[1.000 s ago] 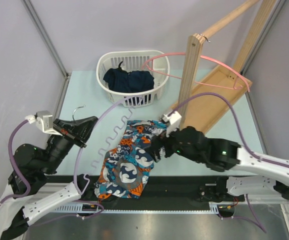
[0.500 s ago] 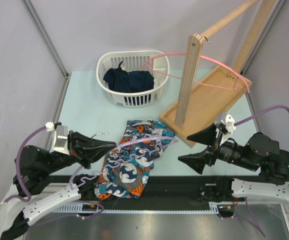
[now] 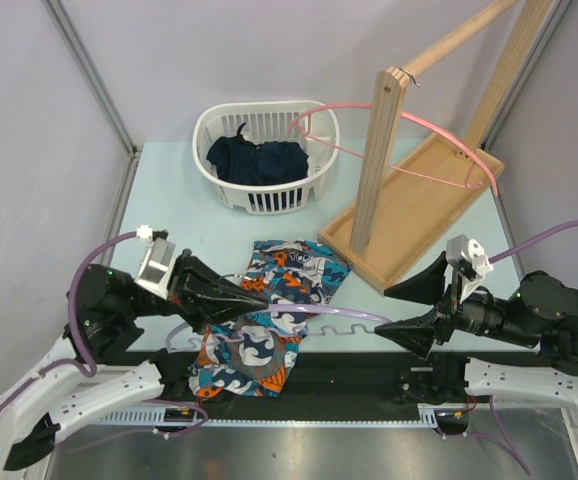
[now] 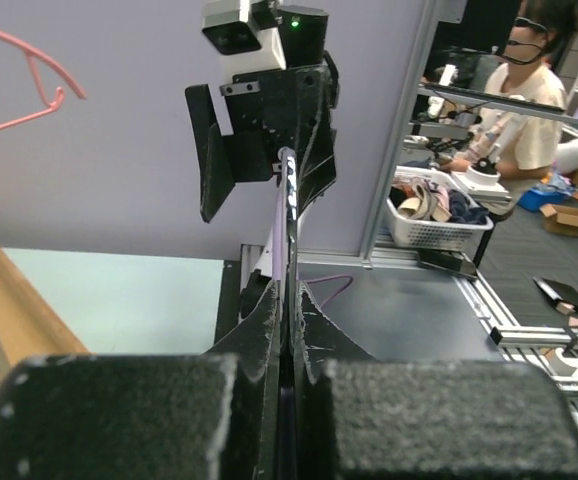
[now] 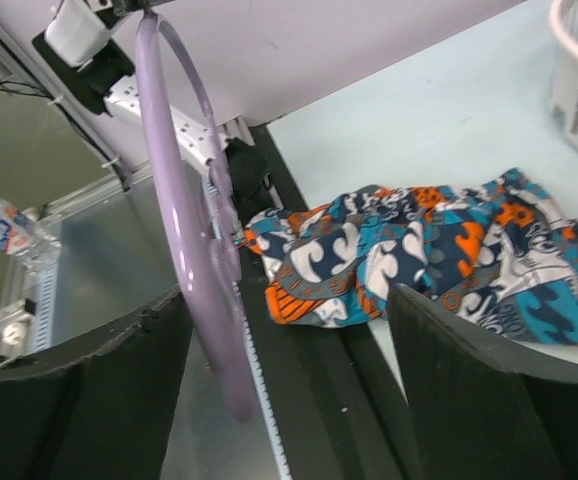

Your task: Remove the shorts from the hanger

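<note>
The shorts (image 3: pixel 269 325) lie crumpled on the table near its front edge, teal, orange and white print; they also show in the right wrist view (image 5: pixel 419 250). The lavender hanger (image 3: pixel 329 318) hangs above them, free of the cloth. My left gripper (image 3: pixel 249 298) is shut on the hanger, whose thin bar (image 4: pixel 287 200) runs straight out from the closed left gripper (image 4: pixel 289 310). My right gripper (image 3: pixel 384 310) stands open at the hanger's far end. In the right wrist view the hanger (image 5: pixel 184 230) sits between the spread jaws of the right gripper (image 5: pixel 289 300), close to one finger.
A white basket (image 3: pixel 231 192) holding a dark navy garment (image 3: pixel 259 160) stands at the back. A wooden rack (image 3: pixel 374 160) on a wooden base (image 3: pixel 419 200) carries a pink hanger (image 3: pixel 409 118) at back right. A black rail (image 3: pixel 349 375) runs along the near edge.
My right gripper left the shorts and drew back to the right, open. My left arm swung the hanger above the shorts and over to the right gripper.
</note>
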`<action>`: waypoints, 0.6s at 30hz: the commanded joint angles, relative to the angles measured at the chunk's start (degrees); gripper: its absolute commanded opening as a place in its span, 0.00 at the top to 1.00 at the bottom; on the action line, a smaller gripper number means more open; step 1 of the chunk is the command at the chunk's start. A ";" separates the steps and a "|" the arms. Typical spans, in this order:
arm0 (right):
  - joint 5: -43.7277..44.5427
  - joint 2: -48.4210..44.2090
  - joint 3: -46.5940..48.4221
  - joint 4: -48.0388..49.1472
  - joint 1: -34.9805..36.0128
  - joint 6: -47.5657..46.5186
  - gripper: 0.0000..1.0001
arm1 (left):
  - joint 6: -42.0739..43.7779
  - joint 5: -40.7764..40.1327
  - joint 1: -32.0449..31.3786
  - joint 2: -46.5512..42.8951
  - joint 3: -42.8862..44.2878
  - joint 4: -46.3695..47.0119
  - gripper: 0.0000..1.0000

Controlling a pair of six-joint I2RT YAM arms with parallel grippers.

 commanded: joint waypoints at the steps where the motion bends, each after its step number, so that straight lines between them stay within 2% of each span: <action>1: -2.24 -0.36 -0.39 -1.84 0.12 1.66 0.25 | -4.75 4.64 0.19 2.94 0.21 12.34 1.00; 3: -1.80 -0.53 -1.52 -2.02 0.12 2.37 0.35 | -6.16 5.17 0.37 5.23 0.30 13.58 1.00; 4: -1.27 -0.71 -1.97 -2.02 0.03 2.89 0.51 | -6.43 5.26 0.28 5.76 0.30 13.93 1.00; 6: 1.00 -1.41 -3.11 -2.28 0.03 4.55 0.68 | -7.13 5.00 0.19 6.99 0.12 14.55 1.00; 7: 1.89 -1.76 -4.68 -2.28 0.03 5.26 0.87 | -7.13 3.86 0.28 7.51 0.03 14.03 1.00; 8: 2.77 -2.20 -5.57 -2.28 0.03 6.14 0.96 | -6.78 2.81 0.28 7.69 0.12 12.20 0.95; 10: 4.26 -3.78 -8.37 -2.55 0.03 8.69 1.00 | -6.26 -0.35 0.19 8.40 0.21 9.64 0.92; 11: 5.31 -4.31 -9.08 -2.90 0.03 9.92 1.00 | -5.64 -1.67 0.28 8.49 0.30 8.41 0.70; 13: 9.44 -6.50 -10.58 -5.00 0.03 13.59 1.00 | -4.94 -6.58 0.28 8.66 1.34 1.31 0.37; 14: 10.76 -7.56 -11.80 -5.97 0.03 14.92 1.00 | -3.89 -14.52 0.28 8.84 2.22 -3.42 0.20; 16: 13.93 -10.88 -12.34 -8.96 0.30 18.95 1.00 | -3.70 -22.82 0.28 8.66 4.24 -14.67 0.12; 17: 13.68 -12.13 -12.52 -8.70 0.65 19.94 1.00 | -3.62 -30.26 0.28 8.58 4.69 -17.32 0.10; 18: 14.63 -13.18 -12.52 -9.14 0.65 21.60 1.00 | -3.79 -32.68 0.28 8.31 4.95 -19.53 0.09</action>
